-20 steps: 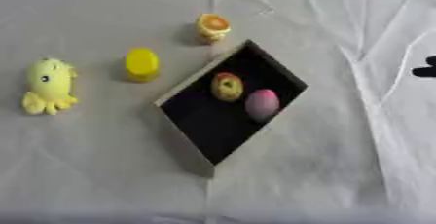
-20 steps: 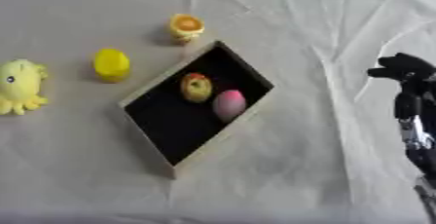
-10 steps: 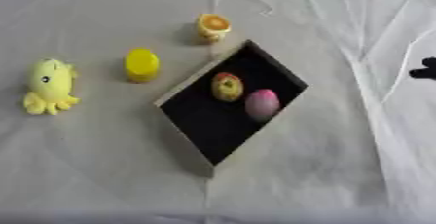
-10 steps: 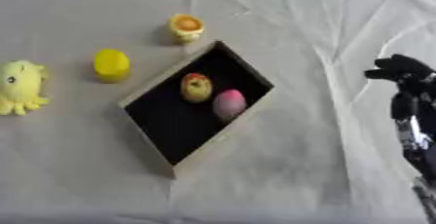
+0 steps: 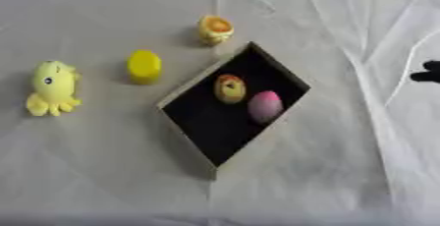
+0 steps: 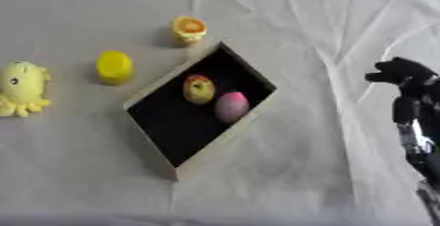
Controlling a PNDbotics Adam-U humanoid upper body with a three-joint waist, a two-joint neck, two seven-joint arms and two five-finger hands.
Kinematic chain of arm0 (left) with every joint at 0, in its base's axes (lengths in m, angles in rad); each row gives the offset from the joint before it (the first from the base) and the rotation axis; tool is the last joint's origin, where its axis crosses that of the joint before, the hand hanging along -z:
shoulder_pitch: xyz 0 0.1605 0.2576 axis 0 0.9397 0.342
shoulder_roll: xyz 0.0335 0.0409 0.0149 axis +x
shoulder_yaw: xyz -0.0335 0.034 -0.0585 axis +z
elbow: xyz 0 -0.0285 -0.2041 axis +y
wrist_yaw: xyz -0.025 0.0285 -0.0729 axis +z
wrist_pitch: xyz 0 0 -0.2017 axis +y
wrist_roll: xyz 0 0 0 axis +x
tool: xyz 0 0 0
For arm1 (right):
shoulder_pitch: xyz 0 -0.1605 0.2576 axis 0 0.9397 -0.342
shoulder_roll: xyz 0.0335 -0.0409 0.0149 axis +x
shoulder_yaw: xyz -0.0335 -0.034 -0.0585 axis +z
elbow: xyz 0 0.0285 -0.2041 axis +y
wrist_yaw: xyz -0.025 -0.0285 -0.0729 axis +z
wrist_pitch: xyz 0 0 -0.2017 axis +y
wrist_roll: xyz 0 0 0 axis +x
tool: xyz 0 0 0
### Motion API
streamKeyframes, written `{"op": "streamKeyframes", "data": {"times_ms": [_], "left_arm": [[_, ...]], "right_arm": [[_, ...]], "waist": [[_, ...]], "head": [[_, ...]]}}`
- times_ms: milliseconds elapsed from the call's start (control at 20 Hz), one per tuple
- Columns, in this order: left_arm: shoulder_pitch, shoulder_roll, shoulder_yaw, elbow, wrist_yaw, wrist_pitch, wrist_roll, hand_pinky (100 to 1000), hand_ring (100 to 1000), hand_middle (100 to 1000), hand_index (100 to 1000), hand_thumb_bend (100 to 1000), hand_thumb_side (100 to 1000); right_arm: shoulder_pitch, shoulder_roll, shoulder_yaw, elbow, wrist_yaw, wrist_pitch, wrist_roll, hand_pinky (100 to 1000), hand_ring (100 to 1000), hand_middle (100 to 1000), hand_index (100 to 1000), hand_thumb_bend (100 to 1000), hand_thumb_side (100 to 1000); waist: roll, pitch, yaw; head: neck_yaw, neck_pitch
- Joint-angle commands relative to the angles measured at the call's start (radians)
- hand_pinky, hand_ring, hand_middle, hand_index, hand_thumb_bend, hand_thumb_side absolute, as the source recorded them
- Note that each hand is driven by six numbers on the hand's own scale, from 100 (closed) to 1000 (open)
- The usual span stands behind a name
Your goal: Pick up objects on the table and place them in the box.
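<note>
1. Robot's right hand (image 6: pixel 402 72) hovers over the right side of the table (image 6: pixel 284 181), black, with its arm running down toward the near right corner. Whether its fingers are spread or curled cannot be told from these views. It holds nothing that can be seen.
2. No left hand shows in either view, so the right hand is the only one in sight.
3. All loose objects lie to the left of that hand, on the far side of the box from it. Nearest is a small orange-topped piece (image 6: pixel 189 27) just beyond the box's far corner, toward the table's far edge.
4. Farther left stands a yellow rounded object (image 6: pixel 114 66), close to the box's left wall but apart from it.
5. Farthest away, near the table's left edge, lies a yellow octopus toy (image 5: pixel 53 87), its long axis running from far to near.
6. A box (image 6: pixel 154 151) with a dark floor sits turned like a diamond at mid-table.
7. Inside it, near the far corner, rest a yellow-and-red rounded piece (image 6: pixel 199 89) and a pink egg shape (image 6: pixel 231 106), side by side and nearly touching.
8. Judgement: two objects are in, three remain, and the next reach can come from the left, clear of the box.
</note>
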Motion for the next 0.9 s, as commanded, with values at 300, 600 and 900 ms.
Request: {"op": "streamKeyframes", "data": {"times_ms": [300,600,900], "left_arm": [[-0.149,-0.035,-0.087,0.123,-0.032,-0.042,-0.119,809,850,802,923,186,181],[-0.241,-0.105,-0.117,0.244,-0.055,-0.07,-0.195,810,851,808,921,185,209],[-0.311,-0.165,-0.136,0.335,-0.085,-0.101,-0.246,819,865,825,921,203,260]], "right_arm": [[-0.002,-0.031,0.003,-0.014,-0.02,0.004,0.015,1000,743,759,871,100,592],[-0.002,-0.033,0.002,-0.014,-0.028,0.006,0.02,1000,743,760,871,100,593],[-0.006,-0.03,0.002,-0.014,-0.035,0.015,0.025,1000,742,759,871,100,594]], "waist": [[0.016,-0.035,0.002],[0.017,-0.038,0.003],[0.016,-0.038,0.001]], "head": [[0.002,0.004],[0.001,0.004],[0.006,0.004]]}}
